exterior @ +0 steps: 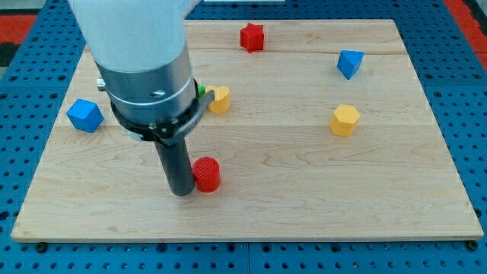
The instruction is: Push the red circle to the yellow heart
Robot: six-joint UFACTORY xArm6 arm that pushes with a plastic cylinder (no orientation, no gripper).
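The red circle is a short red cylinder on the wooden board, left of centre near the view's bottom. My tip stands right against its left side, touching or nearly touching. The yellow heart lies above the red circle, toward the view's top, partly hidden by the arm's grey body. A small green block peeks out beside the heart, mostly hidden by the arm.
A red star-like block sits at the view's top centre. A blue block is at the upper right, a yellow hexagon at the right, and a blue block at the left edge of the board.
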